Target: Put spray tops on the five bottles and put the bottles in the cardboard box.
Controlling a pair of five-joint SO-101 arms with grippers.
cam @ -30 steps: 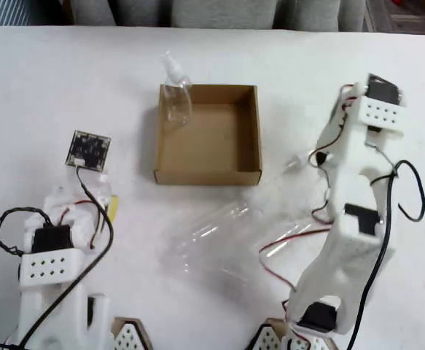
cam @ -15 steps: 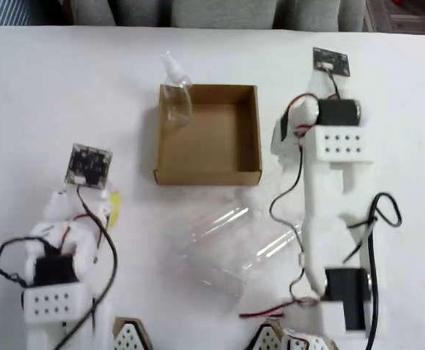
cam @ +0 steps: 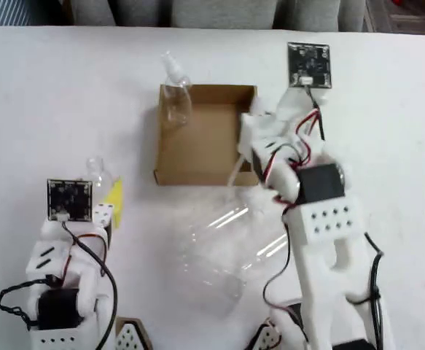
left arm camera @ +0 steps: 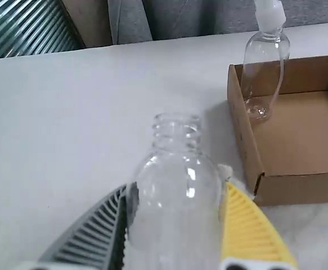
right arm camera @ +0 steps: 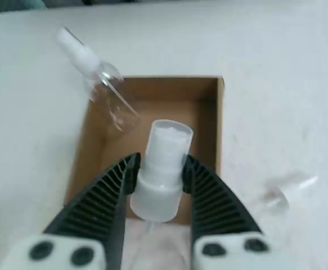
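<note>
Bottle (left arm camera: 175, 197) and spray top (right arm camera: 161, 169) point outward along gripping jaws

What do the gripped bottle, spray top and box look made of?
The bottle looks like clear glossy plastic: see-through, with bright highlights. The spray top seems white matte plastic. The cardboard box is brown matte cardboard with raw cut edges.

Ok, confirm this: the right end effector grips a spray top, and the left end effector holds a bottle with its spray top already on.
One thing is wrong. The bottle in the left end effector has a bare, open neck with no top on it, as the left wrist view shows. The rest stands: the right end effector grips a spray top.
</note>
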